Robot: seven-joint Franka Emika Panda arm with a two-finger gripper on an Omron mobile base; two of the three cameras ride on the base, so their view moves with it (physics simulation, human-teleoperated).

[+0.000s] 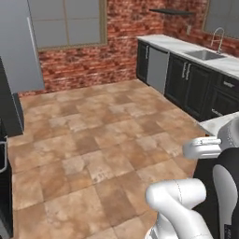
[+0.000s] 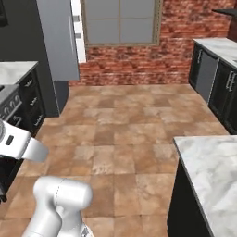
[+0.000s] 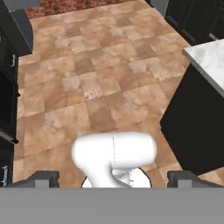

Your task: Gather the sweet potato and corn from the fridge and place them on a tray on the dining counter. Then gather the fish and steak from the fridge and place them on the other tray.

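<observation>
The fridge (image 1: pixel 18 51) is the tall grey panel at the far left by the brick wall, with a thin handle along its right edge; in the right base view the fridge (image 2: pixel 58 37) has a narrow white strip beside it. A corner of the white marble dining counter (image 2: pixel 208 171) lies at the lower right, and the dining counter (image 3: pixel 210 57) also appears on its dark base in the hand view. My gripper (image 3: pixel 113 178) hangs open over the tiled floor, well away from both, with nothing between its fingertips (image 3: pixel 43 177). The sweet potato, corn, fish, steak and trays are out of view.
Black cabinets (image 1: pixel 191 84) with a grey dishwasher front and a sink (image 1: pixel 205 54) run along the right wall. A marble-topped dark counter (image 2: pixel 14 71) and an oven front stand at the left. A wide stretch of brown tiled floor (image 1: pixel 93 135) lies between them.
</observation>
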